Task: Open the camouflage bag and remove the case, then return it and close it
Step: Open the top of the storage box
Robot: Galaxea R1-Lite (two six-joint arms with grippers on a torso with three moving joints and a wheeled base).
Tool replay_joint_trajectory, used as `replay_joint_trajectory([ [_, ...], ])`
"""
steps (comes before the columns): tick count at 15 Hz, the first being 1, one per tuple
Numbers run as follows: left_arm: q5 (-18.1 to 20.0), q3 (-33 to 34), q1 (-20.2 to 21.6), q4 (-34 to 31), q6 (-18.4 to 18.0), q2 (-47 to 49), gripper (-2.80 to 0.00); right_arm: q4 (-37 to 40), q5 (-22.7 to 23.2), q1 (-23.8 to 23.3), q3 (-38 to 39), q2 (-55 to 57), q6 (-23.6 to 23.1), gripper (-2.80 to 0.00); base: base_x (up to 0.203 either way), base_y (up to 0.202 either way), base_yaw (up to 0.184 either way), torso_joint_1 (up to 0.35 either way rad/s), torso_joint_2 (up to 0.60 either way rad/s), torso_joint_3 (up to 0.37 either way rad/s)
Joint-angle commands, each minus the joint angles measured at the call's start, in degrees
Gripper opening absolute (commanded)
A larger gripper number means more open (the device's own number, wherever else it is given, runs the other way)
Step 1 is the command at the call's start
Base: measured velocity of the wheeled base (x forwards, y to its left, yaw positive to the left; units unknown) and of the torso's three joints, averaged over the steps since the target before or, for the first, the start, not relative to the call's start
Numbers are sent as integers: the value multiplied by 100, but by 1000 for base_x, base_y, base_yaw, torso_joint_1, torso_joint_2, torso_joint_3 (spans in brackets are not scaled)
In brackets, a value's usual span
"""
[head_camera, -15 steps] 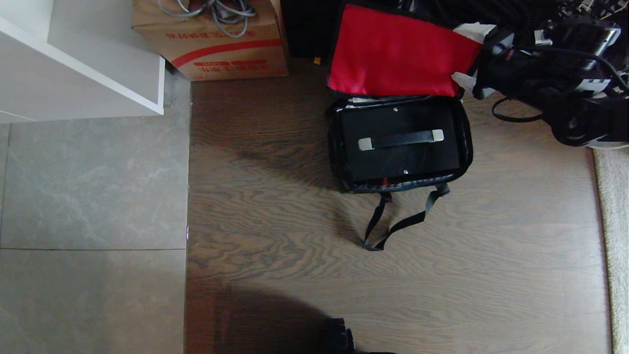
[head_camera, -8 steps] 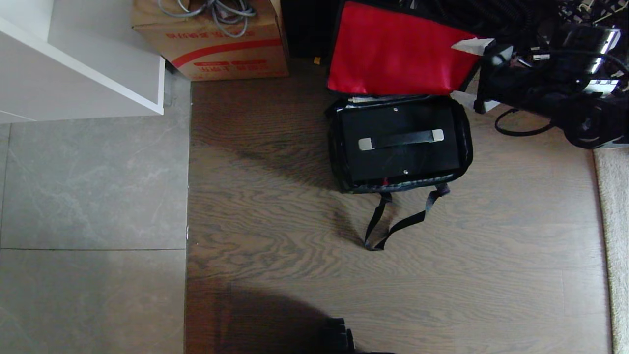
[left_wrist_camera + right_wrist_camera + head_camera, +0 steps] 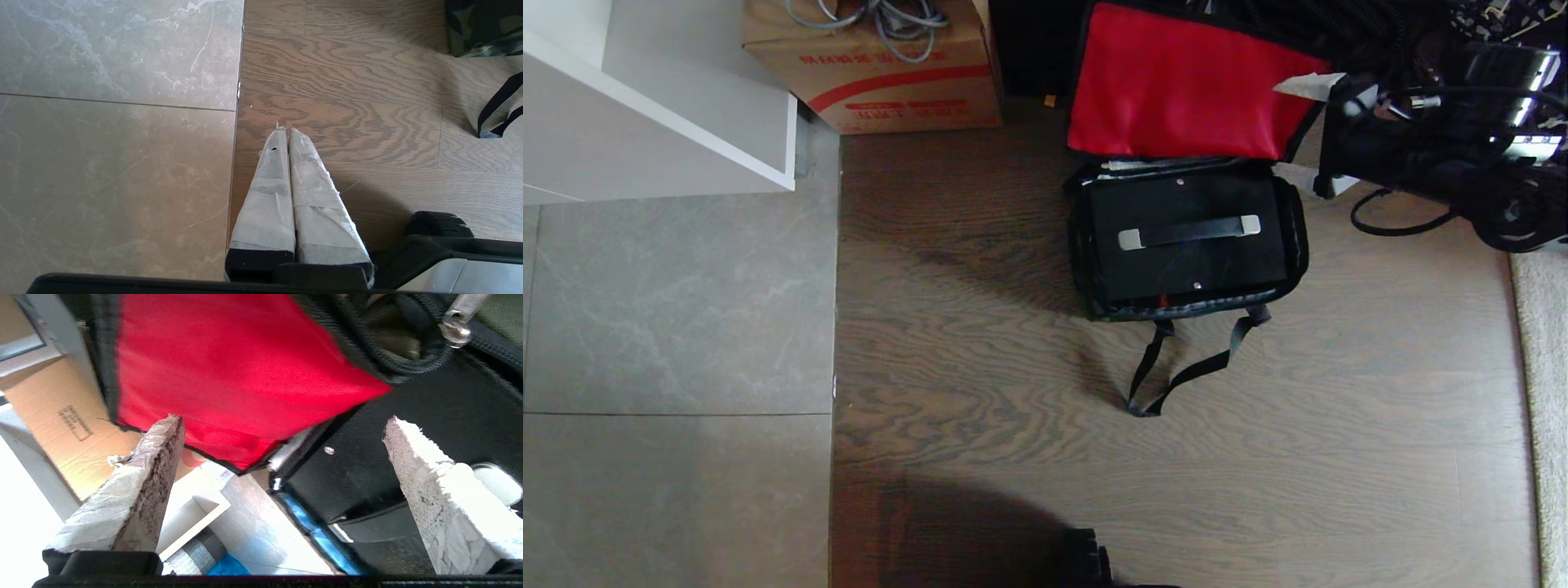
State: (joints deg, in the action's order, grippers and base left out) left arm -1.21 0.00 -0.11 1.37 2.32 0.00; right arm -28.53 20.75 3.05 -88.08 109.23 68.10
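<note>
Two grippers: one at work beside the bag, one idle over the floor.
Camouflage bag [image 3: 1188, 237]: stands open on the wood floor [image 3: 1029, 392], its lid [image 3: 1184, 86] thrown back and showing the red lining.
Case [image 3: 1186, 233]: lies flat inside the bag, black, handle [image 3: 1188, 230] with silver ends facing up; a small red latch shows at its near edge.
Straps [image 3: 1184, 363]: black webbing, trailing from the bag's near side onto the wood.
Right gripper [image 3: 1319, 131]: at the right-hand edge of the lid, just beside the bag's far right corner; jaws spread wide, nothing between them. In the right wrist view the two taped fingers [image 3: 135, 494] frame the red lining and a corner of the case without touching either.
Left gripper [image 3: 286, 132]: hangs over the seam between the wood and the grey tiles [image 3: 114, 122], well apart from the bag; the taped fingertips press together, holding nothing.
Cardboard box [image 3: 882, 69]: red-striped, with grey cables lying on top, to the left of the lid at the far side of the floor.
White cabinet [image 3: 645, 106]: at the far left, over the tiles.
Pale rug [image 3: 1543, 392]: along the right edge of the wood.
</note>
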Motion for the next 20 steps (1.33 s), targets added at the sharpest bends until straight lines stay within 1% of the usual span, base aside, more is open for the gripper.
replay_joint_trajectory([
  [1,-2,49,2,4,5,0,-280,-63,11,9,-5,101,11,0,0,0,0,0,0,0],
  [4,-2,53,2,4,5,0,-280,-196,9,6,-216,341,-23,0,0,0,0,0,0,0],
  [7,-2,53,10,4,5,0,-280,-322,-21,3,-599,614,-40,0,0,0,0,0,0,0],
  [11,-2,44,2,4,5,0,-280,-356,-204,3,-1095,825,-170,0,0,0,0,0,0,0],
  [12,-2,49,7,4,5,0,-280,-471,-264,-4,-1187,894,-219,0,0,0,0,0,0,0],
  [13,-2,53,2,4,5,0,-280,-615,-281,-6,-1207,912,-310,0,0,0,0,0,0,0],
  [15,-2,53,2,4,5,0,-280,-984,-295,-11,-1191,916,-708,0,0,0,0,0,0,0],
  [16,-2,53,2,4,5,0,-280,-995,-319,-6,-1100,916,-802,0,0,0,0,0,0,0],
  [19,-2,53,2,4,5,0,-280,-998,-592,3,-1029,906,-840,0,0,0,0,0,0,0],
  [20,-2,53,5,4,5,0,-280,-970,-599,0,-956,853,-867,0,0,0,0,0,0,0],
])
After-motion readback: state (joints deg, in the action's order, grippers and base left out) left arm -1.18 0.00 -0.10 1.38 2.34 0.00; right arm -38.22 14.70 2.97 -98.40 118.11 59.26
